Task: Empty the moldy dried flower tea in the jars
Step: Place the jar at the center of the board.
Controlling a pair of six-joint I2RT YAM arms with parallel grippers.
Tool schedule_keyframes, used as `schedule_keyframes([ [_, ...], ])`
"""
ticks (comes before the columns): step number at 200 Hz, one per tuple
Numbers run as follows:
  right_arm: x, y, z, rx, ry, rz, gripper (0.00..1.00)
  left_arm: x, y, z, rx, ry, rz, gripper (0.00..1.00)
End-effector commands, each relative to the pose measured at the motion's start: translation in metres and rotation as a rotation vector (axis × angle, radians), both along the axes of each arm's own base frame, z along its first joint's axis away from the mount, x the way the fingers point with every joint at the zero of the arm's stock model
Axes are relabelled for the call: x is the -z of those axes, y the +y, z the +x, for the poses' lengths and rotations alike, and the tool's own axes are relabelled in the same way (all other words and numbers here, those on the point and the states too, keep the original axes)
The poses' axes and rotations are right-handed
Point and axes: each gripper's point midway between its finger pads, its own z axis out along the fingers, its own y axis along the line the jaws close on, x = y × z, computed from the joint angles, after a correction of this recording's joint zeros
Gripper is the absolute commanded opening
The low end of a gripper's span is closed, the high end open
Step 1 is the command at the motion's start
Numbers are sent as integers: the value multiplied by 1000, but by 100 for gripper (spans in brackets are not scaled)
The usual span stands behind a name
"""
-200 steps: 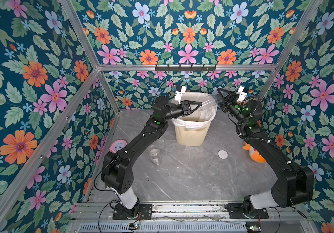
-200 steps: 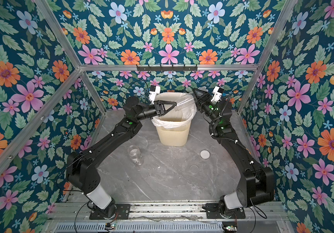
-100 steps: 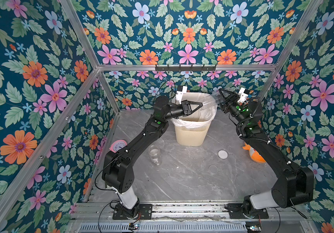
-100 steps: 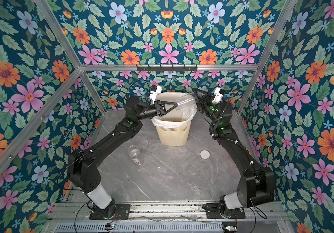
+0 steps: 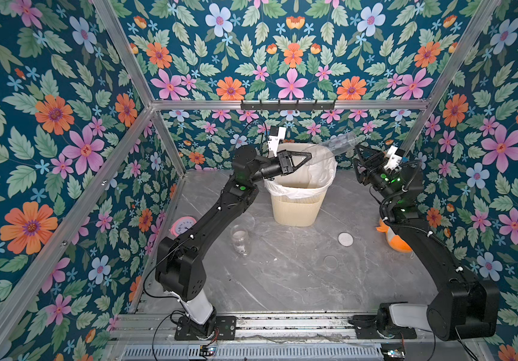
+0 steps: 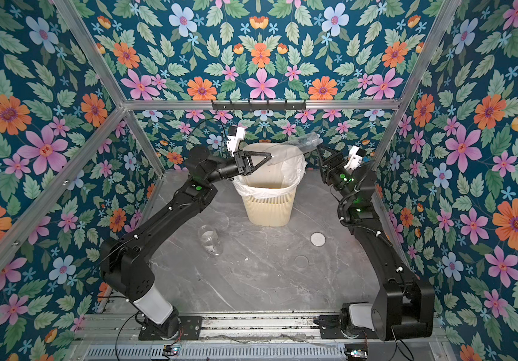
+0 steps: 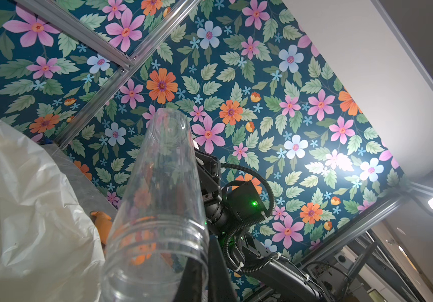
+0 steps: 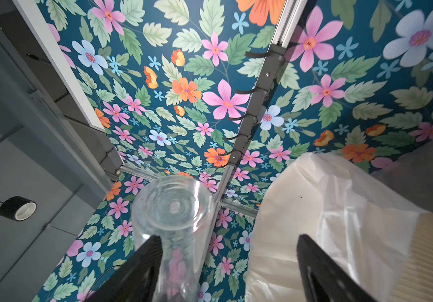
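Marble table [image 5: 282, 281] carries the bin [image 5: 298, 209] at 12 o'clock; over it the left gripper [image 5: 309, 155] pinches the tilted narrow jar [image 5: 339, 144], apparently emptied, and the right gripper [image 5: 356, 161] has just opened, letting it go.

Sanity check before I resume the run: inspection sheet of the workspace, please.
Surface: grey marble tabletop, a few pale specks.
Job's things: narrow jar tilted over the lined bin, looks empty; wider jar upright, open; white lid and clear lid flat on the tabletop; tea: nothing seen.
Clutter: pink clock, orange toy.
Grippers: left gripper shut on the narrow jar's mouth end; right gripper open by its base.
Cables: corrugated hose looped along right arm.
Surroundings: floral walls, hook rail.
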Motion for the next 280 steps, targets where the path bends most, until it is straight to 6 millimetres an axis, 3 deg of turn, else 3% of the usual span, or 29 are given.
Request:
schedule_keyframes([
  [1,-1,-12,-9,33,-11,-47,82,-2,1,-15,36,-57,45,0],
  [19,1,-31,-18,93,4,-95,83,10,-1,-27,51,-54,111,0],
  [48,0,-51,-39,171,36,-230,84,50,-2,-39,15,-13,299,0],
  [100,14,-59,-61,222,107,-425,85,125,3,-70,-1,42,642,0],
  [150,41,-55,-70,171,189,-550,85,177,36,-101,0,156,897,0],
  [172,59,-53,-76,151,228,-587,85,207,67,-114,-37,251,1076,0],
  [221,85,-45,-84,112,275,-641,85,230,100,-131,-49,315,1355,0],
  [280,103,-33,-81,63,283,-643,85,253,89,-169,146,284,1569,0],
])
